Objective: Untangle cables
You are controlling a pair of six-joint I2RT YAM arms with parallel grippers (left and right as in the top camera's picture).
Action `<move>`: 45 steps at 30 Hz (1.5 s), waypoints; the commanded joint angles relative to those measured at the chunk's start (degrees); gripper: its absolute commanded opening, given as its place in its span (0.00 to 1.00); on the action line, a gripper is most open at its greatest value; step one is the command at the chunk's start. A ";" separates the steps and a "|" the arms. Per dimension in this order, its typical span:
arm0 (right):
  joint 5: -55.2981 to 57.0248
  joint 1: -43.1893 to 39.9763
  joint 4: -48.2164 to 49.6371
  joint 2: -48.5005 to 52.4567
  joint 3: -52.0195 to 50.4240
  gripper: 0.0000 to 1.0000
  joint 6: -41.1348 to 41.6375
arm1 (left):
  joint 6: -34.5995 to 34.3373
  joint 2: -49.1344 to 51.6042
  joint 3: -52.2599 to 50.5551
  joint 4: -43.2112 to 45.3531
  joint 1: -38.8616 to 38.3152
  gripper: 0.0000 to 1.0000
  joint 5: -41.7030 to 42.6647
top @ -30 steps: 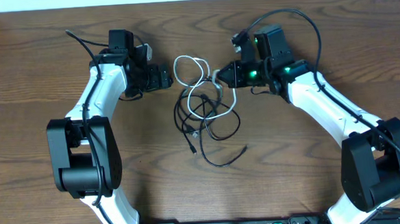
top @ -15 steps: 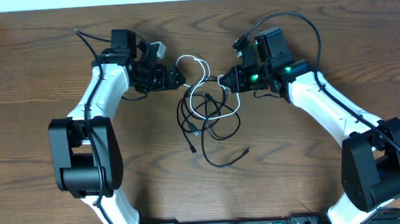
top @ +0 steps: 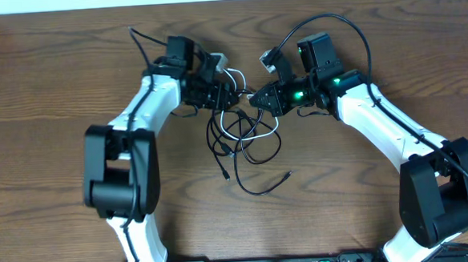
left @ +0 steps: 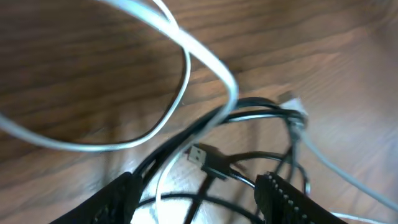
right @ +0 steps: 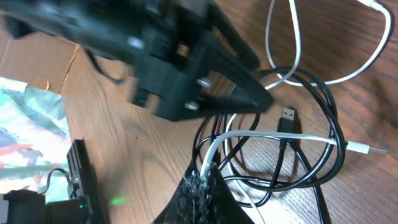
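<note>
Right gripper [right: 204,180] was clamped shut on the thin white cord [right: 280,133], which ran out from its fingertips to a small silver plug. Left gripper [top: 226,94] sat just across from it at the top of the tangle. Its jaws stood apart, with white and black strands passing between the fingers [left: 121,199], nothing pinched; wrist view was blurred. The long thin black cord [right: 314,87] lay looped and knotted with the white one, mid-table on the brown wooden table [top: 43,157], between the two arms.
</note>
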 commanded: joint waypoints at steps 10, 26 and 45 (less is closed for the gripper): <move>-7.37 0.24 -0.66 -1.20 0.22 0.01 0.66 | -1.44 5.14 -0.42 2.16 -1.05 0.08 -1.44; -2.60 3.76 -2.64 -1.20 -0.76 0.01 0.07 | -5.27 -1.86 0.79 -3.72 2.49 0.21 -5.22; -9.57 -1.64 -2.49 3.32 -0.90 0.01 -2.86 | -19.47 -6.19 0.66 -5.90 -4.70 0.34 -5.33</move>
